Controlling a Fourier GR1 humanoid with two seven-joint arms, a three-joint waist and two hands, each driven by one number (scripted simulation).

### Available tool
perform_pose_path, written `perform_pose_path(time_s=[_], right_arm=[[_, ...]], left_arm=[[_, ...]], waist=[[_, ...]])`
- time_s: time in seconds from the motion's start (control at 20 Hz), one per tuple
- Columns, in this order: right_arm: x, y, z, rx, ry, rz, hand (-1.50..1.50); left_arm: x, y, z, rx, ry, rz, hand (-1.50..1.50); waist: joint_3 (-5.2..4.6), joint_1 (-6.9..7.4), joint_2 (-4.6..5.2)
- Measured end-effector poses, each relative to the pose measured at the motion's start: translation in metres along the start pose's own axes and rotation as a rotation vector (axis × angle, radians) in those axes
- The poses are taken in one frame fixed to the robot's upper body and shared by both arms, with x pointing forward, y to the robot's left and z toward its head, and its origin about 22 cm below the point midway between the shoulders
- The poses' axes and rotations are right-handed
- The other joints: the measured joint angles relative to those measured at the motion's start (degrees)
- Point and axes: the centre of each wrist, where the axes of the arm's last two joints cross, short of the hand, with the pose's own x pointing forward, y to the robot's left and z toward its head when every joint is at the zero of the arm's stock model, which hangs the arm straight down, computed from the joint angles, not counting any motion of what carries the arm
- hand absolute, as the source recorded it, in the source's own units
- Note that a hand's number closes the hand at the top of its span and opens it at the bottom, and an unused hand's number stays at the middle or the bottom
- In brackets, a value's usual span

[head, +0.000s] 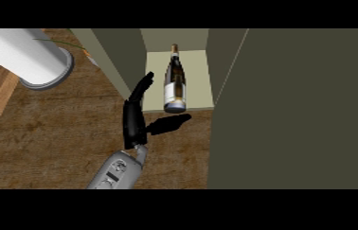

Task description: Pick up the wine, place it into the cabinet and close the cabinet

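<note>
While my arm comes up from the lower edge of the view, my hand (134, 122) hangs just in front of the open cabinet (280, 106), its fingers straight and pointing up toward the cabinet's left wall, the thumb stretched out to the right. It holds nothing. Which of my two hands this is I cannot tell for sure; it shows left of the middle, and no other hand is in sight.

Wine (174, 80) stands inside the cabinet, on the pale shelf floor (199, 77), near the front lip. The bottle is dark, with a white label low on its body, and its neck points away from me in this steep downward view. My fingers lie just beside the bottle on its left, apart from it as far as I can see; my thumb reaches below its base.

Cabinet walls rise grey-green on both sides of the shelf opening. Brown wooden table (56, 139) spreads under my forearm. At the upper left lies a white cylinder (38, 58).
</note>
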Motion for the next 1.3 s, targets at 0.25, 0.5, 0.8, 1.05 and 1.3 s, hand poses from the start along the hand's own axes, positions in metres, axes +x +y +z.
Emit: perform_pose_path(time_s=[0.25, 0.5, 0.8, 1.05, 1.3], right_arm=[[0.004, 0.004, 0.001, -0.037, 0.014, -0.010, -1.50], [0.010, 0.002, 0.001, -0.065, 0.030, 0.026, -1.50], [0.014, -0.001, 0.004, -0.078, 0.053, 0.060, -1.50], [0.017, -0.001, 0.001, -0.061, 0.073, 0.085, 1.50], [0.017, -0.001, 0.003, 0.031, 0.123, 0.123, 1.50]], left_arm=[[0.040, -0.002, -0.003, -0.112, -0.178, 0.170, -1.50], [0.041, 0.009, 0.013, -0.178, -0.242, 0.254, -1.50], [0.031, 0.050, 0.024, -0.233, -0.265, 0.268, -1.50], [0.028, 0.085, 0.027, -0.255, -0.265, 0.291, -1.50], [0.027, 0.114, 0.042, -0.355, -0.271, 0.330, -1.50]], waist=[[0.29, 1.38, -0.27], [0.45, 2.51, -0.36], [0.52, 2.97, -0.42], [0.53, 3.13, -0.39], [0.53, 3.24, -0.46]])
